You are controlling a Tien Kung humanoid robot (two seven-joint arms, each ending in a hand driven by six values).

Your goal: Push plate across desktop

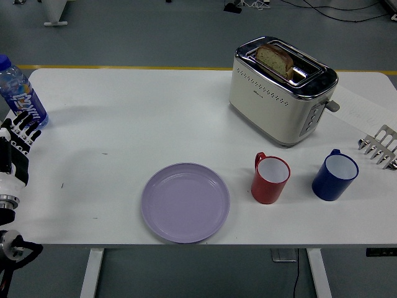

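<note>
Saw an empty lilac plate [185, 202] by the desk's [155, 118] near edge, empty red mug [270, 179] and blue mug [335, 174] toward its right edge, bread [275, 59] in the toaster [282, 88], bottle [20, 94] label unreadable, left hand [15, 150] released at the left edge.

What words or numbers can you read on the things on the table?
Bottle: its blue label has large white characters, too blurred to read.
Toaster: a small dark brand mark sits just below the vent holes on its front side, too small to read.
Purple plate, red mug and blue mug: no writing shows on them.
Nothing here can be read for sure.
</note>
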